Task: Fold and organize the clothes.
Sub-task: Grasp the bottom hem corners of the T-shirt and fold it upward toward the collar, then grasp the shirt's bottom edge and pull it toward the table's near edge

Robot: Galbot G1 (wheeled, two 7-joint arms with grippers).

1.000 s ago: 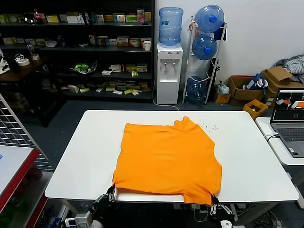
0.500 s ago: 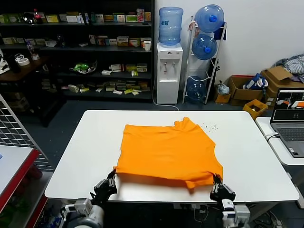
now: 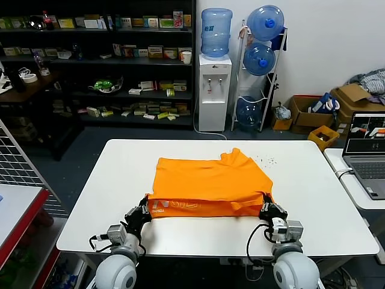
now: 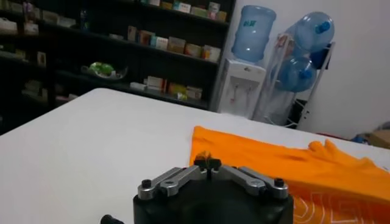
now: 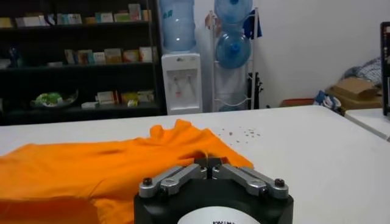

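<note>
Hem going over on the white table (image 3: 90,198)

Left gripper (image 3: 142,212) and right gripper (image 3: 268,209) each pinch a hem corner of the orange T-shirt (image 3: 210,180), mid-table; carrying both level and together should give a straight fold.

White table (image 3: 90,198): broad bare strips are left to the left and right of the orange T-shirt (image 3: 210,180), which occupies the middle. A narrower bare band is seen along the near edge, taken up at its ends by the left gripper (image 3: 144,212) and right gripper (image 3: 267,209), each clamped on a lower shirt corner. Small dark specks (image 3: 266,160), possibly debris, are scattered on the far right surface. Passage past the right edge is blocked by a laptop (image 3: 367,153) on the adjoining table.
</note>
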